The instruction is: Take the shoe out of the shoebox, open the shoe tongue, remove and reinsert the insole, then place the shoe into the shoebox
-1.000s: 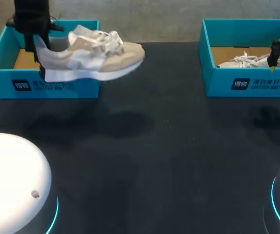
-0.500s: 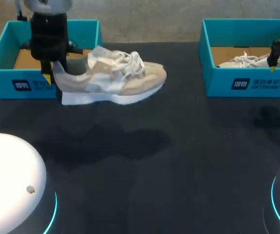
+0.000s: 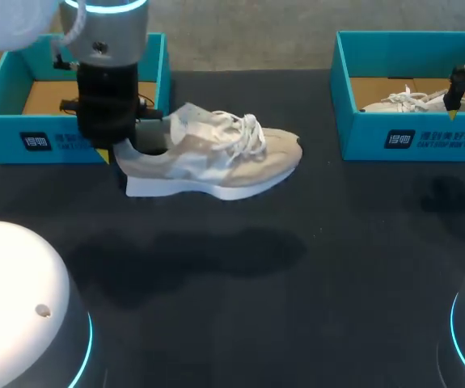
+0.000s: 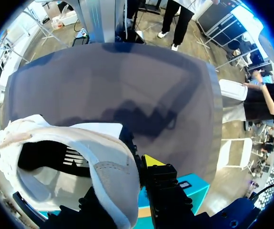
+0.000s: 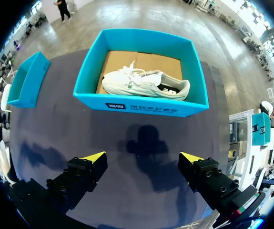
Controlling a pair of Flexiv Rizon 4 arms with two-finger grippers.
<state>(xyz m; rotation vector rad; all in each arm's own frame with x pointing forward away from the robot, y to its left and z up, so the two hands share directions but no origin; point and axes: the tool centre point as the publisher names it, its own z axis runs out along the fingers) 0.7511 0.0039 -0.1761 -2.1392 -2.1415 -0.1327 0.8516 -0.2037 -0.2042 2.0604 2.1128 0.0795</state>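
A beige and white sneaker [image 3: 216, 155] hangs above the dark table, toe pointing right, its shadow on the cloth below. My left gripper [image 3: 117, 147] is shut on its heel. In the left wrist view the heel collar [image 4: 110, 167] sits between the fingers, with one yellow tip [image 4: 151, 161] outside it and the other hidden by the shoe. The left teal shoebox [image 3: 6, 129] behind it shows only its cardboard floor. My right gripper [image 5: 142, 157] stands open over bare table, in front of the right teal shoebox [image 5: 141, 107], which holds a second sneaker [image 5: 146, 83].
The right shoebox [image 3: 414, 141] stands at the back right with its sneaker [image 3: 402, 102] inside, and my right gripper [image 3: 456, 89] is in front of it. Dark cloth covers the table [image 3: 297, 307] between and in front of the boxes.
My left arm has carried the sneaker out of the left shoebox, rightward and toward the table's near side. The right arm has not moved.
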